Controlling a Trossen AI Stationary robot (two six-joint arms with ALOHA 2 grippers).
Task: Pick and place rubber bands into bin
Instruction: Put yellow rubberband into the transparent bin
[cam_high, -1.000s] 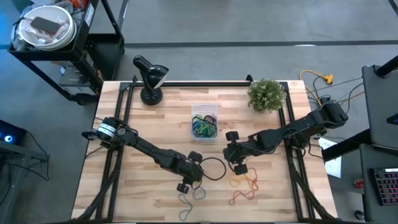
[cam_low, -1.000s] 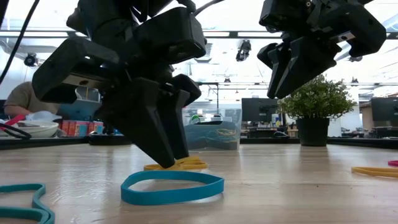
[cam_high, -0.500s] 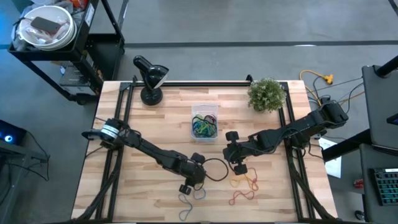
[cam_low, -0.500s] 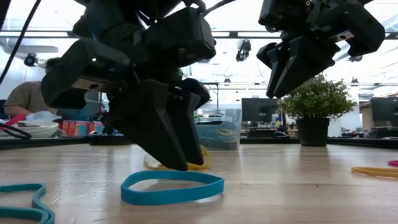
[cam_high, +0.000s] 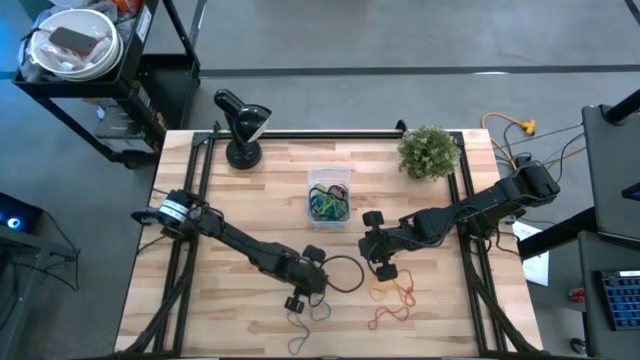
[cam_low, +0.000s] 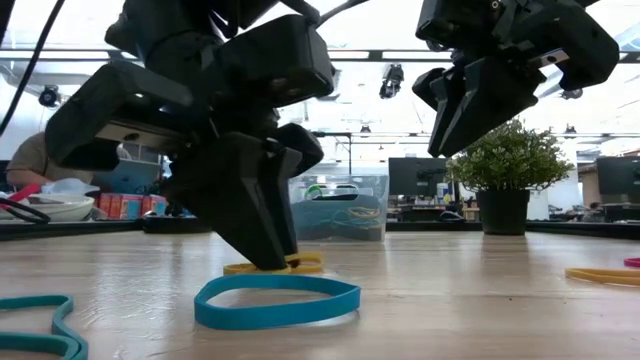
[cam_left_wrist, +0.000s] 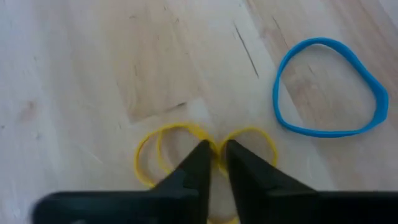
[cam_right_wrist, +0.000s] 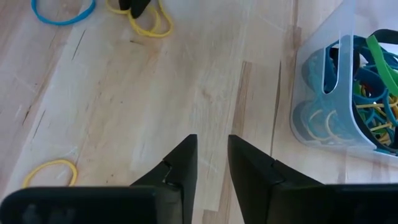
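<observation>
A yellow rubber band (cam_left_wrist: 168, 146) lies on the wooden table, with my left gripper (cam_left_wrist: 214, 155) shut on it near the table's front middle (cam_high: 305, 290). A blue rubber band (cam_left_wrist: 326, 87) lies flat beside it. The clear bin (cam_high: 328, 197), with several coloured bands inside, stands at the table's middle. My right gripper (cam_right_wrist: 212, 152) hangs open above the table right of the bin (cam_right_wrist: 336, 106), with nothing between its fingers. More rubber bands lie below it: a yellow one (cam_right_wrist: 50, 171) and a red one (cam_high: 390, 318). My left gripper pinches the yellow band's middle (cam_left_wrist: 216, 144) between its two fingertips. The fingers slant down onto it from above. The band lies on the table, squeezed into a figure of eight with a loop on each side of the fingers (cam_low: 305, 263).
A potted plant (cam_high: 430, 150) stands at the back right and a black lamp (cam_high: 240, 125) at the back left. A black cable loop (cam_high: 345, 272) lies between the two grippers. Teal bands (cam_low: 35, 325) lie near the front edge.
My left gripper's fingers shut on the yellow band. The band's far side rose briefly and now lies low on the table again. My right gripper has kept still.
</observation>
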